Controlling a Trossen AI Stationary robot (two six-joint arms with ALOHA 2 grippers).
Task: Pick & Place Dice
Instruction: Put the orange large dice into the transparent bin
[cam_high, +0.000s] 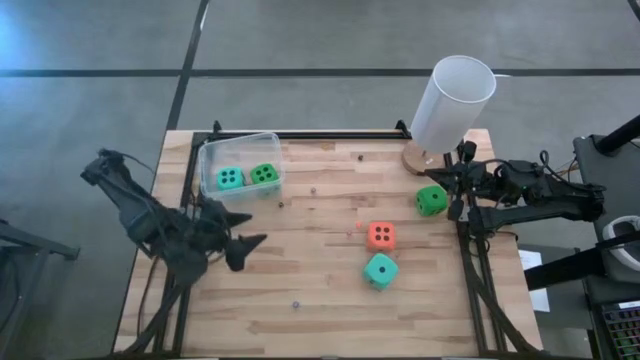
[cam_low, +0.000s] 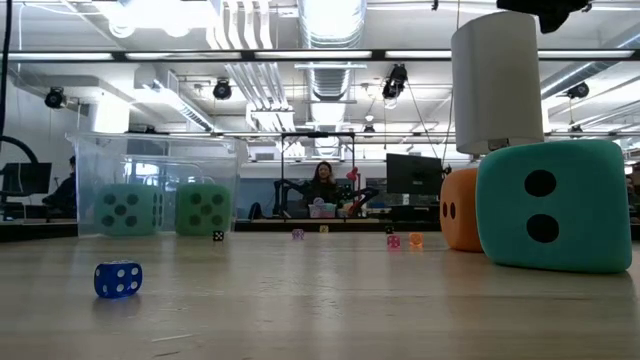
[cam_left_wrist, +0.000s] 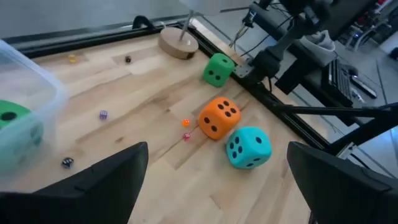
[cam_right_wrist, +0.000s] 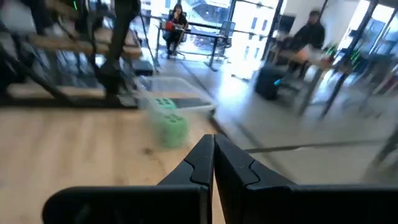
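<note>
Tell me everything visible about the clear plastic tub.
The clear plastic tub is a see-through rectangular box with rounded corners and no lid, standing upright at the table's far left corner. Its walls look thin and slightly cloudy. Inside, two dice rest on its floor side by side: a teal die and a green die, both showing four pips upward. No gripper touches it; the open left gripper sits nearer the table's front, below it in the high view.
</note>
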